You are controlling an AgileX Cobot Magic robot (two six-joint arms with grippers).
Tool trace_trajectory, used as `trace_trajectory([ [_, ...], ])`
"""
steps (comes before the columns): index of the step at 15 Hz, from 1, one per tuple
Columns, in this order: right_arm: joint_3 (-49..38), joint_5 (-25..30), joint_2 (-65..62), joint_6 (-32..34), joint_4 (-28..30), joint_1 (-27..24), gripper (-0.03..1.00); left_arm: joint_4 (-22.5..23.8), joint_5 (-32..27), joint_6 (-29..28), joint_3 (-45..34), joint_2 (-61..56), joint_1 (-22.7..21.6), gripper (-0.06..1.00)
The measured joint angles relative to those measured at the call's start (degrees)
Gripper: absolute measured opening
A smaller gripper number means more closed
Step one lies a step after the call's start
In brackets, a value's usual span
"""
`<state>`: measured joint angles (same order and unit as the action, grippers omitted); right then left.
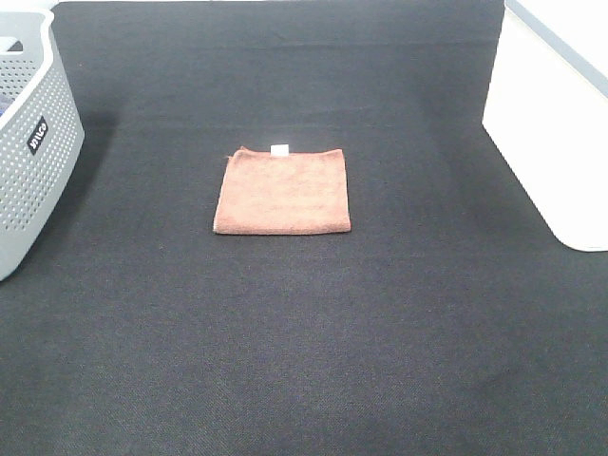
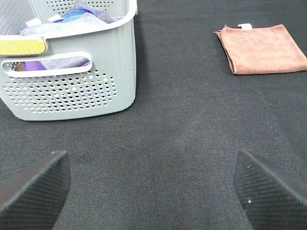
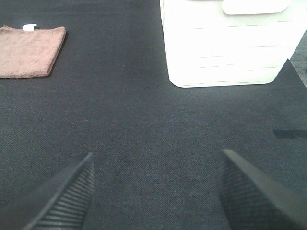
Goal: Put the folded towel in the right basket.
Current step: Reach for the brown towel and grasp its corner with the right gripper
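Folded towel [image 1: 283,190] lies flat at centre of desk [image 1: 285,361], roughly square, about midway between the arms. Left fingers [image 2: 33,191] and right fingers [image 3: 259,191] are spread wide, empty, well short of it. Right basket [image 1: 551,142] sits on the right arm's side, so the right arm looks better placed.

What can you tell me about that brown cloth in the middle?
The folded towel is rust-brown terry-like cloth, folded into a rough square, lying flat on the black mat. A small white tag sits at its far edge. It lies between the grey basket and the right basket, touching neither; nothing grips it.
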<state>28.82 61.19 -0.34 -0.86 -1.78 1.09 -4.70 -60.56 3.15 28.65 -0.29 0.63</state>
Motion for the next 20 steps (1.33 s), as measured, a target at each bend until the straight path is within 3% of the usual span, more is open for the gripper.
trace_trajectory([
  [2, 0.1, -0.5, 0.5, 0.0, 0.0, 0.0, 0.68, 0.0, 0.0, 0.0, 0.0, 0.0, 0.0, 0.88],
  [6, 4.3, -14.0, 12.9, 0.0, -0.3, 0.0, 0.68, 0.0, 0.0, 0.0, 0.0, 0.0, 0.0, 0.88],
  [9, 10.9, -22.5, 29.4, -0.1, -0.5, 0.0, 0.68, 0.0, 0.0, 0.0, 0.0, 0.0, 0.0, 0.88],
  [14, 21.9, -23.7, 48.9, -1.5, -2.1, 0.0, 0.68, 0.0, 0.0, 0.0, 0.0, 0.0, 0.0, 0.88],
  [20, 41.1, -21.0, 76.1, -10.3, -14.5, 1.7, 0.68, 0.0, 0.0, 0.0, 0.0, 0.0, 0.0, 0.88],
])
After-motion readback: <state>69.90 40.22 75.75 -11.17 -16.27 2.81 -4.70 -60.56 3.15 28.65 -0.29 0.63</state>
